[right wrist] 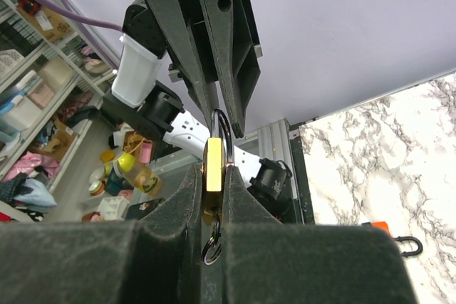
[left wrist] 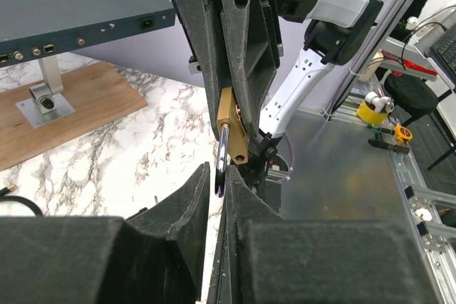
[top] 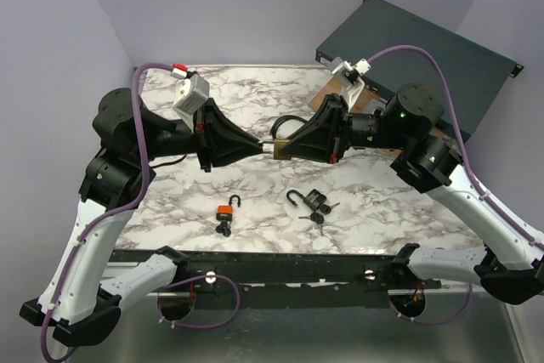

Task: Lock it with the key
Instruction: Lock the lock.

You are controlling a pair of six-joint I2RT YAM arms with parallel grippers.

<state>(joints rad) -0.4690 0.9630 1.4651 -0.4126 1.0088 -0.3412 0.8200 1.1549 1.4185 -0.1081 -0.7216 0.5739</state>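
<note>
Black wedge-shaped fingers of the right gripper (right wrist: pixel 212 177) clench the small brass padlock (right wrist: pixel 214 164) by its body, in the air over the marble-patterned table (top: pixel 382 210). Its key ring (right wrist: pixel 210 248) dangles below. Opposite, the left gripper (left wrist: pixel 219 179) pinches the steel shackle (left wrist: pixel 221 158). Being hard, dense, smooth metal, it will likely slip unless squeezed on its flat faces. No container shows on the table.

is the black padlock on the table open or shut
Open. The black padlock lies with its shackle hooked out sideways, one end free of the body.
</note>
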